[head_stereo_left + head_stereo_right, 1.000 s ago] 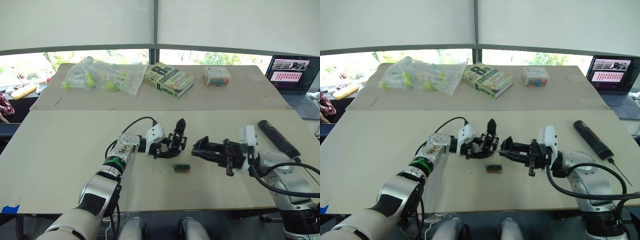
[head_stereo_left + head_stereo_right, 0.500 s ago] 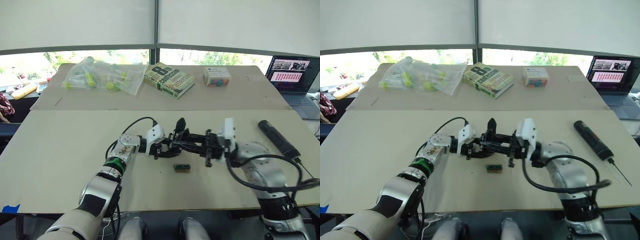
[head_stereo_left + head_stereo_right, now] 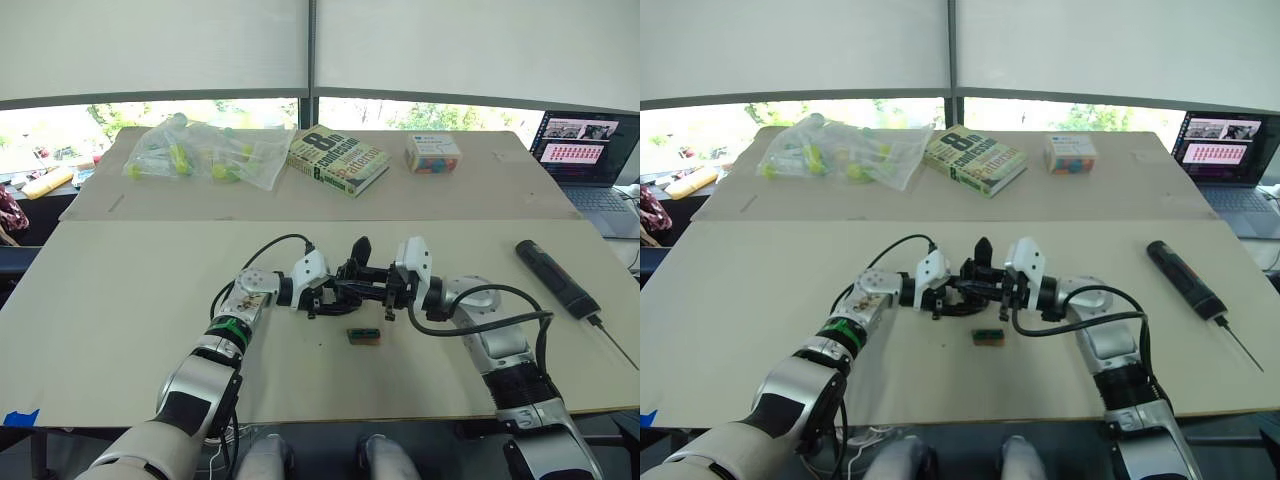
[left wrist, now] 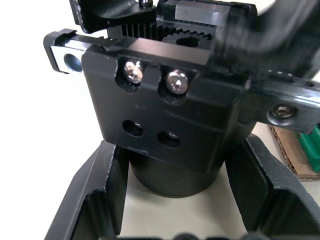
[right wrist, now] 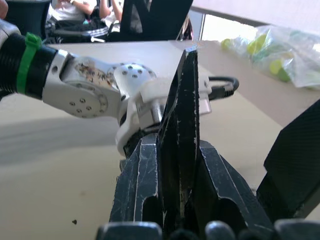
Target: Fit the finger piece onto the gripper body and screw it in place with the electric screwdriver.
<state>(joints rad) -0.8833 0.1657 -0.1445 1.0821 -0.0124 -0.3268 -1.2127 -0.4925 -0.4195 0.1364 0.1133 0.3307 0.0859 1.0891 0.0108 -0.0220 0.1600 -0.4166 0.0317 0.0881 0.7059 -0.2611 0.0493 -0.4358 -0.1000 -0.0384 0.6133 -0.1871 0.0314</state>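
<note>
- L gripper (image 3: 335,290): fingers clamped on body (image 4: 170,115), held at desk (image 3: 120,300) centre.
- R gripper (image 3: 375,283): fingers pinch finger piece (image 5: 182,125), long axis toward body, touching/just beside it.
- Screwdriver (image 3: 556,277): far right, nearer R arm.

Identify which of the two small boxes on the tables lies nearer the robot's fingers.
The small green-brown box, lying on the near table just in front of where both grippers meet at the gripper body. The colourful box sits far back beside the book.

two pale tables (image 3: 120,300) below bright windows (image 3: 200,110), white blinds (image 3: 150,45).
</note>
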